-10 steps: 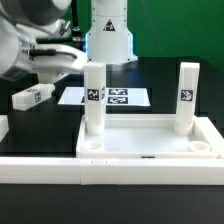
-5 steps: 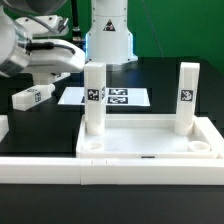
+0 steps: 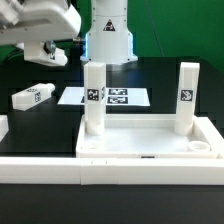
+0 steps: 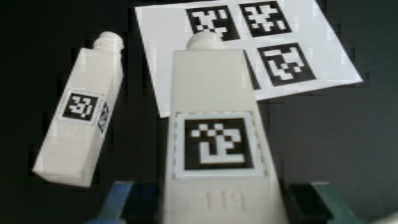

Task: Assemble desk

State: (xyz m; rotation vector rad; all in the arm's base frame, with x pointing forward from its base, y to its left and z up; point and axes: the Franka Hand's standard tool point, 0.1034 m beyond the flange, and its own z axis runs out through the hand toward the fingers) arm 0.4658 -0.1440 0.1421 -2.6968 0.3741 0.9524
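While gripper clamps tagged leg, second leg lies beside; tags readable

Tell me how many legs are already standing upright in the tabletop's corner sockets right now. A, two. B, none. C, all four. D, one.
A: the exterior view shows two legs upright in the tabletop, one leg at its far corner on the exterior view's left and another leg on the right, while the two near sockets sit empty.
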